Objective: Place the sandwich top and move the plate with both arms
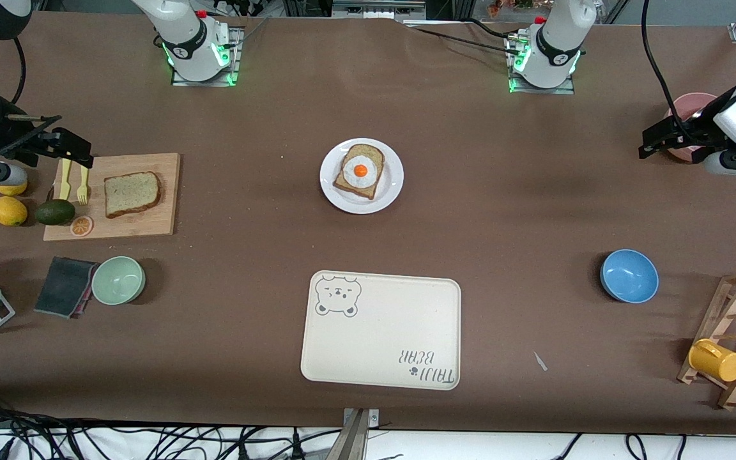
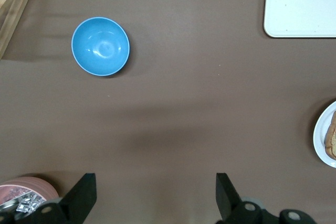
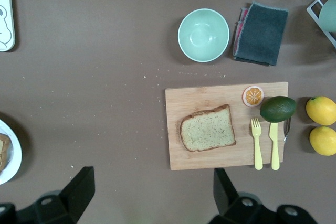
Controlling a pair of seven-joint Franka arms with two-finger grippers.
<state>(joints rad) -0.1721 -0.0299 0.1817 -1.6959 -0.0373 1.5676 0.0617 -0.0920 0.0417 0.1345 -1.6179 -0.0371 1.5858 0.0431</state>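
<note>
Sandwich top (image 1: 131, 193): we are seeing it lying on the cutting board (image 1: 157, 223), beside our wide-open, empty right claw (image 1: 71, 150). Plate (image 1: 392, 185): sitting mid-tabletop (image 1: 502, 211), well apart from our wide-open, empty left claw (image 1: 652, 142).

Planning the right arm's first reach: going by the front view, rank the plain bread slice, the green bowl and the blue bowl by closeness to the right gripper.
1. Plain bread slice, on the wooden board.
2. Green bowl, nearer the front camera.
3. Blue bowl, toward the left arm's end.
</note>
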